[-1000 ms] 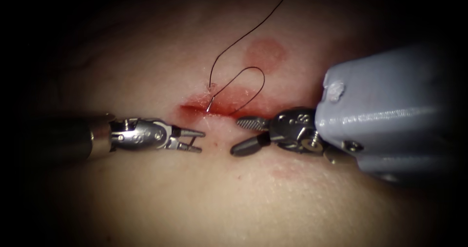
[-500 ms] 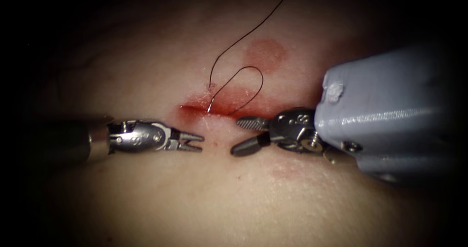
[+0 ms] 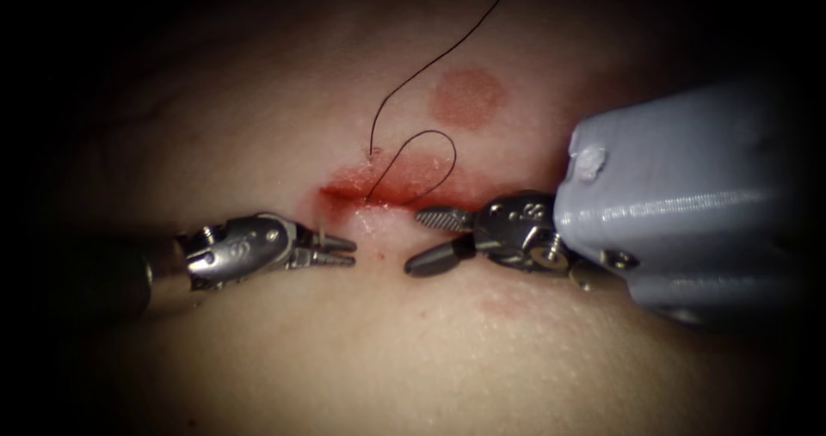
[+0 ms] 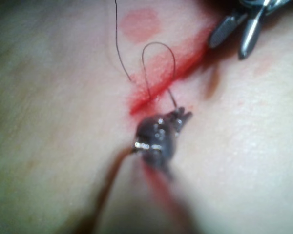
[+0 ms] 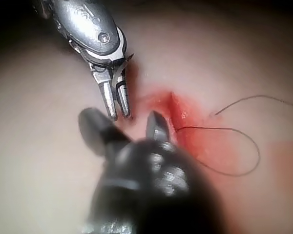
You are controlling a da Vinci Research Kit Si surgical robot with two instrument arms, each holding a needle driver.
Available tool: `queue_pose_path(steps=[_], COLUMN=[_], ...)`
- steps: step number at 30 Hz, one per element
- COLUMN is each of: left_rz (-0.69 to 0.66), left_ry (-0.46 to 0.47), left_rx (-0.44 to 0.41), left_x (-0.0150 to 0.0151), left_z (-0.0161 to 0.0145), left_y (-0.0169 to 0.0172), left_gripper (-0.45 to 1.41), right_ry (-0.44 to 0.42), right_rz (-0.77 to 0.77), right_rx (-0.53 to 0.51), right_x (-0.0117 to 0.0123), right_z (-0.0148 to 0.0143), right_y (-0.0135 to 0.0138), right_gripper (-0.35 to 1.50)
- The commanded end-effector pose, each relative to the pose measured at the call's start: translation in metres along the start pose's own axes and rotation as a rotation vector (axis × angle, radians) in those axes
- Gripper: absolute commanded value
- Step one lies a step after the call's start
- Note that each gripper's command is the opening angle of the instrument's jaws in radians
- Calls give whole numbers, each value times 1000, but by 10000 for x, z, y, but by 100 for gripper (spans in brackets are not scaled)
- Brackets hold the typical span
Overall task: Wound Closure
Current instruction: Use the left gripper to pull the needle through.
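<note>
Left tool (image 3: 342, 252): jaws a narrow gap apart, holding the needle, just near-left of the cut (image 3: 391, 188). Right tool (image 3: 428, 240): jaws spread wide, empty, near side of the cut's right half. Thread (image 3: 419, 75) comes out of the tissue (image 3: 284, 350) at the cut's far edge, loops over the red fluid (image 3: 413, 178), runs off far. Needle: in the left tool's jaws.

L tool (image 3: 340, 252) left of cut (image 3: 391, 191), R tool (image 3: 428, 240) right; thread (image 3: 422, 156) loop lies on cut.
</note>
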Motion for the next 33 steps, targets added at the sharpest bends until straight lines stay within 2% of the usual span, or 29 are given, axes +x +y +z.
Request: queue_pose_path(steps=[1, 3, 6, 13, 22, 28, 33], left_rz=[-53, -139, -197, -255, -282, -98, 71], left_ry=[4, 4, -2, -18, -15, 10, 27], left_rx=[-17, -63, -116, -205, -256, -243, -163], left_x=[-2, 6, 13, 33, 64, 85, 101], left_z=[8, 6, 3, -7, -22, -31, -37], left_y=[1, 11, 24, 50, 70, 81, 85], left_gripper=[-35, -35, -35, -35, -35, -35, -35], right_ry=[-1, 0, -5, -28, -42, -48, -49], right_rz=[8, 26, 37, 53, 86, 90, 89], right_rx=[8, 18, 26, 49, 86, 89, 90], right_x=[-4, -4, -4, -4, -5, -6, -7], right_z=[7, 7, 6, 5, 4, 1, -1], right_y=[-4, -5, -8, -10, -15, -14, -14], right_gripper=[135, 133, 133, 129, 123, 121, 121])
